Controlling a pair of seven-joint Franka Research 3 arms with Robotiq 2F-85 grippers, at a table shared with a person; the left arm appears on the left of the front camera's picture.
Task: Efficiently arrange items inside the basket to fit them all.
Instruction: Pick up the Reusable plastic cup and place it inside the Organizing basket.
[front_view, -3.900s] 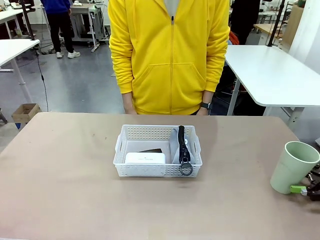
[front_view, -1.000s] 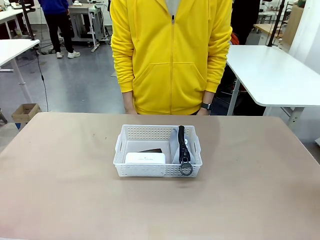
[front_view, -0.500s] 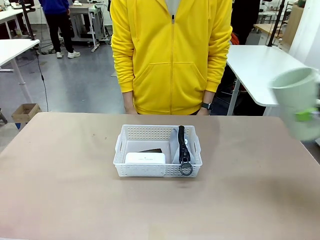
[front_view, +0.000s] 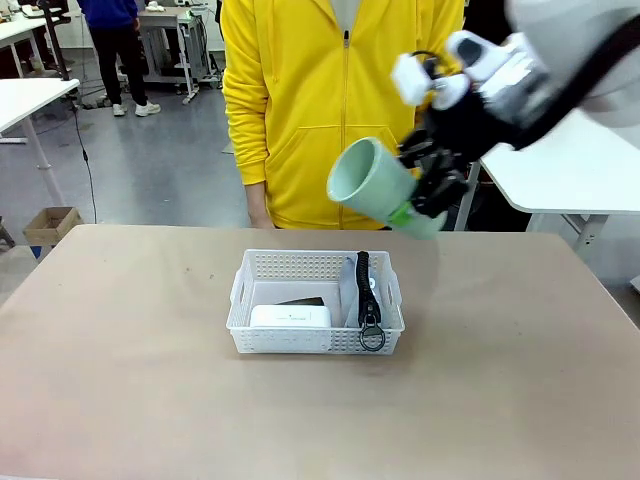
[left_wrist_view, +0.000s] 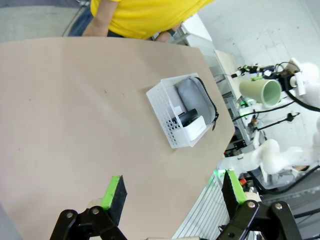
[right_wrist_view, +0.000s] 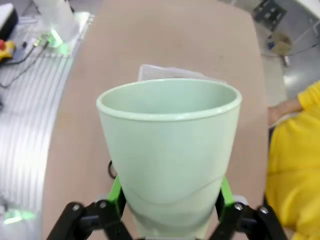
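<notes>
Front: your right gripper (front_view: 428, 195) is pinching the pale green cup (front_view: 377, 186), tilted, above the basket (front_view: 315, 300).
Left wrist: your left gripper (left_wrist_view: 172, 192) is standing spread, well apart from the basket.
Right wrist: green pads (right_wrist_view: 116, 190) are clamping the cup's base; lower it on its side into the basket's free gap.

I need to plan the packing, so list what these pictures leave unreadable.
- Dark flat object, front view: mostly hidden behind the white box; what it is cannot be told.
- Basket, right wrist view: covered by the cup, only a corner showing.
- Print on the box: too small to read.
- Basket floor under the pouch: hidden.
</notes>
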